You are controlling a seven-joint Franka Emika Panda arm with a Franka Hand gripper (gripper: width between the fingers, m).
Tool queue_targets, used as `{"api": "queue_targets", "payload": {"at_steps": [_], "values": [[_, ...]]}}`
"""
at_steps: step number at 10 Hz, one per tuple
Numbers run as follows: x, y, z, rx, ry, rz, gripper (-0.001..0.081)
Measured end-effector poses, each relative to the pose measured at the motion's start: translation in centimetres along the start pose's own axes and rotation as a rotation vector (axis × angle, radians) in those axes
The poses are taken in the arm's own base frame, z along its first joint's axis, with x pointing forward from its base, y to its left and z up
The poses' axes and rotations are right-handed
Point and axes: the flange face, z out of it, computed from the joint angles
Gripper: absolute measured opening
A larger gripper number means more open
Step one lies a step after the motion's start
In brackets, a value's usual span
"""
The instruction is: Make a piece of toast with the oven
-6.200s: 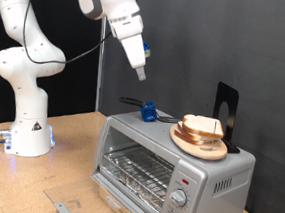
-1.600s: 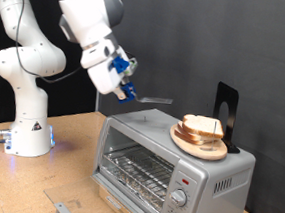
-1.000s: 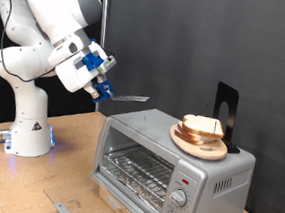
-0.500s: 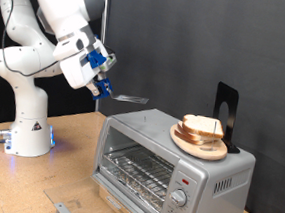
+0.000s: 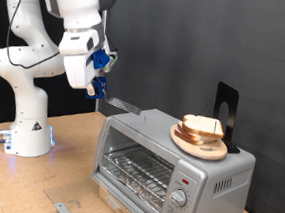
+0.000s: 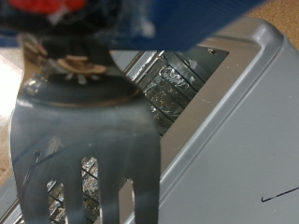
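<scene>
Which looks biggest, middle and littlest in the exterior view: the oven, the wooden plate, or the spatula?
1. The oven looks biggest.
2. The wooden plate on top of it, holding bread, comes next.
3. The spatula in the gripper looks littlest, though its thin blade shows edge-on, so that is unsure.

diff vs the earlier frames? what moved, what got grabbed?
The end effector picked the blue-handled spatula off the oven top and carried it toward the exterior view's left, now with its blade over the oven's left end. Bread pile on the wooden plate and oven unchanged.

Robotics lab, white robot arm [image 5: 31, 67] on wooden bench [image 5: 35, 183], black backdrop [image 5: 218, 43]
</scene>
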Motion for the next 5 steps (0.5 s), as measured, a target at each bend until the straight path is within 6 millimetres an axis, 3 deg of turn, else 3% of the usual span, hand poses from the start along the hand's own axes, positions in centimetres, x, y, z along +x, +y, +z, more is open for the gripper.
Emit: {"api": "queue_targets", "payload": {"at_steps": [2,5], "values": [[-0.2,-0.3,0.1,-0.013,0.050,-0.013,0.0465],[0.2,-2.6,0.7,-0.056,0.090,-0.026,0.0465]]}}
